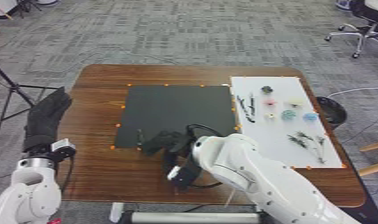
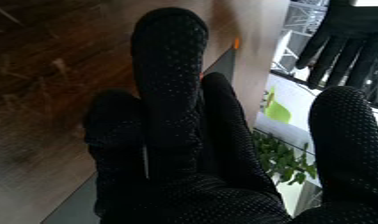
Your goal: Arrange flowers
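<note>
Flowers (image 1: 288, 114) with pink, pale and blue heads lie on the white sheet (image 1: 256, 150) at the right of the table (image 1: 97, 175) — green sprigs (image 1: 301, 140) are there too, nearer the robot. The right hand (image 1: 163, 144) is at the near edge of the black mat (image 1: 177, 110), close to a small dark item (image 1: 139, 136). It is open, fingers nearly straight, thumb well apart — nothing in its grasp. The left hand (image 1: 49, 112), fingers extended, is left of the mat.

The black-gloved right hand (image 1: 164, 142), fingers extended, is at the near edge of the black rectangular mat (image 1: 178, 107); the black-gloved left hand (image 1: 47, 114), fingers straight, is left of it.
</note>
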### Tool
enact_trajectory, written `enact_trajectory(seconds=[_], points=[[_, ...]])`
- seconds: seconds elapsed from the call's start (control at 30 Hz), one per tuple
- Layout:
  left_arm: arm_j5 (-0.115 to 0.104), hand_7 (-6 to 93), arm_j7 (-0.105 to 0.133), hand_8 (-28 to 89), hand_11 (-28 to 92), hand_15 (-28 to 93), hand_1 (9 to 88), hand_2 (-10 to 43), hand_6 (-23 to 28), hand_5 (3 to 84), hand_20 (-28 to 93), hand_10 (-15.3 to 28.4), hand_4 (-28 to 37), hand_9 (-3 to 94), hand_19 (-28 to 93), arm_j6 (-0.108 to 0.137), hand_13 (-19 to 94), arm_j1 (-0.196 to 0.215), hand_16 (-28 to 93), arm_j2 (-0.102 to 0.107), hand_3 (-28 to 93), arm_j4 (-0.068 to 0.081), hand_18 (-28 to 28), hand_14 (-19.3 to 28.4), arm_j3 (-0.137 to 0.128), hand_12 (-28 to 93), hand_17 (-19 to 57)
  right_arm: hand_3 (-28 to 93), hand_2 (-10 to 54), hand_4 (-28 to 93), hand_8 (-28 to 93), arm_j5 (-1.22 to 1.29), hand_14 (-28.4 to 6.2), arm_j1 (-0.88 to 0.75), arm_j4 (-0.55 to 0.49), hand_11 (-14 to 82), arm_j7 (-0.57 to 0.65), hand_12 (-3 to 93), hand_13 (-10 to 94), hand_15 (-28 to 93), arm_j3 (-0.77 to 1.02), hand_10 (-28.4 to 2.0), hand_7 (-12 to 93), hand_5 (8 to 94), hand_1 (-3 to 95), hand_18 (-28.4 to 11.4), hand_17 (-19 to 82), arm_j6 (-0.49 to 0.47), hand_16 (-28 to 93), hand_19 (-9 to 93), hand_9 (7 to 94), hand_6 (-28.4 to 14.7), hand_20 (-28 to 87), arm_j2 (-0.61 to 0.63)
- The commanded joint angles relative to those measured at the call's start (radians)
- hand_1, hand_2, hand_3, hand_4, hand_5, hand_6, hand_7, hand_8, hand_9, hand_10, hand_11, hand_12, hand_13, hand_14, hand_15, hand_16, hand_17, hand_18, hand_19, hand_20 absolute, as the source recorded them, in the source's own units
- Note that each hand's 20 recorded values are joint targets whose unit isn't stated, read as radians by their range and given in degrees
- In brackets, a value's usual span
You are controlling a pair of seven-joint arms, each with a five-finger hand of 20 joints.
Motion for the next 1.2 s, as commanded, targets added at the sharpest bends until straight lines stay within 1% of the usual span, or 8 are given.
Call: enact_trajectory(seconds=[0.03, 0.17, 0.27, 0.47, 0.63, 0.73, 1.07, 1.2], points=[[-0.003, 10.3, 0.004, -7, 12, 9, 17.6, 6.4, 1.4, 40.7, 14, 11.8, -28.3, 37.8, 3, -0.020, 33, 0.016, 3, -0.017, 74, 0.001, 10.0, 13.6, -0.009, 10, 1.4, 53, 10.4, -8, -6, -0.007, -8.6, 0.015, 0.018, 4.4, -0.010, 5.2, 88, 44, -0.011, -14.7, 2, 49.1, 23.0, -20.5, 51, 0.002, 29, 90, 43.7, -9.8, 39, -0.038], [-0.001, 10.3, 0.006, -7, 12, 9, 17.7, 6.4, 1.3, 40.7, 14, 11.8, -28.3, 37.8, 2, -0.029, 33, 0.016, 3, -0.021, 74, 0.002, 10.0, 13.6, -0.011, 10, 1.4, 53, 10.4, -8, -6, -0.004, -8.6, 0.020, 0.026, 4.4, -0.011, 5.2, 88, 44, -0.009, -14.7, 2, 49.1, 22.8, -20.5, 51, -0.003, 30, 90, 43.7, -9.8, 39, -0.046], [0.000, 10.3, 0.005, -7, 12, 9, 17.7, 6.3, 1.4, 40.7, 14, 11.8, -28.3, 37.7, 2, -0.033, 33, 0.025, 3, -0.021, 74, -0.002, 10.0, 13.6, -0.023, 10, 1.4, 53, 10.4, -9, -6, 0.003, -8.6, 0.019, 0.008, 4.4, -0.015, 5.2, 88, 44, 0.000, -14.6, 2, 49.1, 22.9, -20.4, 51, 0.010, 30, 90, 43.7, -9.8, 39, -0.029], [-0.002, 10.2, 0.003, -7, 12, 9, 17.8, 6.3, 1.4, 40.7, 14, 11.8, -28.3, 37.7, 2, -0.035, 33, 0.049, 3, -0.023, 74, -0.014, 10.0, 13.5, -0.048, 10, 1.4, 53, 10.4, -9, -6, 0.034, -8.5, -0.018, -0.062, 4.5, 0.008, 5.2, 89, 44, 0.009, -14.9, 2, 49.6, 22.9, -20.4, 51, 0.060, 29, 90, 44.4, -9.8, 39, 0.020], [0.001, 10.2, 0.002, -7, 12, 9, 17.7, 6.3, 1.4, 40.7, 14, 11.8, -28.3, 37.7, 2, -0.043, 33, 0.060, 3, -0.024, 74, -0.022, 10.1, 13.5, -0.058, 10, 1.3, 53, 10.4, -9, -6, 0.041, -8.4, -0.044, -0.075, 4.6, 0.035, 5.2, 89, 44, -0.003, -15.2, 2, 49.8, 22.9, -20.4, 51, 0.046, 29, 91, 44.8, -9.8, 39, 0.030], [0.001, 10.2, 0.003, -7, 12, 9, 17.8, 6.3, 1.4, 40.7, 14, 11.8, -28.3, 37.7, 2, -0.047, 33, 0.066, 3, -0.025, 74, -0.026, 10.0, 13.5, -0.067, 10, 1.4, 53, 10.5, -9, -6, 0.053, -8.4, -0.053, -0.082, 4.5, 0.051, 5.1, 89, 44, -0.017, -15.2, 2, 49.8, 23.1, -20.4, 51, 0.066, 29, 91, 44.8, -9.8, 39, 0.028], [0.010, 10.1, -0.002, -7, 12, 9, 17.7, 6.3, 1.4, 40.6, 14, 11.8, -28.3, 37.6, 2, -0.056, 33, 0.062, 3, -0.036, 74, -0.025, 10.0, 13.6, -0.074, 10, 1.4, 51, 11.0, -8, -6, 0.091, -8.3, -0.040, -0.029, 4.6, 0.075, 4.9, 89, 43, -0.013, -15.7, 2, 49.4, 23.6, -20.5, 52, 0.082, 30, 91, 45.0, -10.1, 39, -0.017], [0.019, 10.3, -0.008, -7, 12, 9, 17.7, 6.2, 1.4, 40.5, 14, 11.8, -28.3, 37.6, 2, -0.062, 33, 0.060, 3, -0.045, 74, -0.025, 10.1, 13.7, -0.080, 10, 1.3, 51, 11.1, -8, -6, 0.076, -8.2, -0.018, 0.007, 4.6, 0.064, 4.9, 90, 43, -0.010, -15.7, 2, 49.5, 23.7, -20.3, 52, 0.084, 30, 91, 45.1, -10.1, 38, -0.046]])
